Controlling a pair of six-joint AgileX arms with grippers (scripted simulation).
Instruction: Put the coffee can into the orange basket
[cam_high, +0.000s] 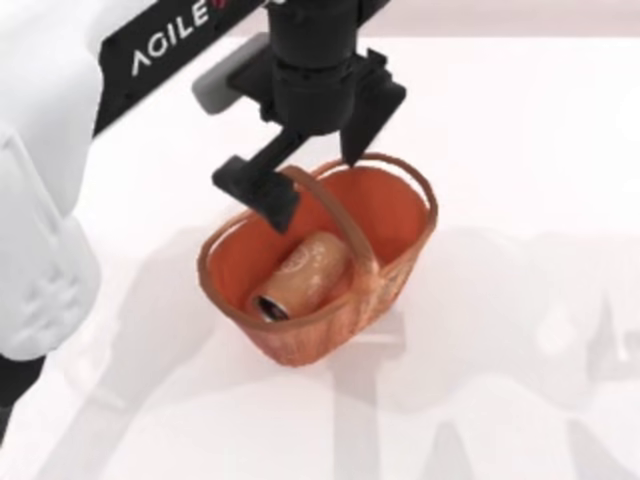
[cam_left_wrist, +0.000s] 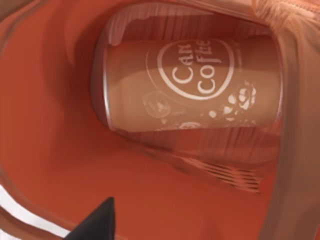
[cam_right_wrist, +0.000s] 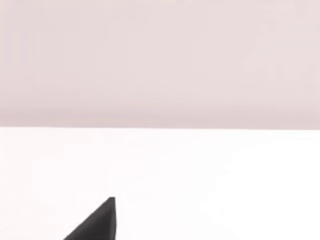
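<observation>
The tan-orange coffee can (cam_high: 305, 272) lies on its side inside the orange basket (cam_high: 402, 215), its dark silver-rimmed top toward the table's front. Nothing holds it. My left gripper (cam_high: 310, 158) hangs just above the basket's back part and stands open, one finger on each side of the brown handle (cam_high: 347, 222). In the left wrist view the can (cam_left_wrist: 195, 85) shows its pale round emblem against the basket's orange inner wall (cam_left_wrist: 55, 130), with one dark fingertip (cam_left_wrist: 100, 220) in the foreground. My right arm is out of the top view; its wrist view shows one dark fingertip (cam_right_wrist: 102, 221) over the bare table.
The white table (cam_high: 520, 300) spreads all round the basket. My left arm's white body (cam_high: 40, 200) fills the top view's left edge. A pale wall (cam_right_wrist: 160, 60) rises behind the table in the right wrist view.
</observation>
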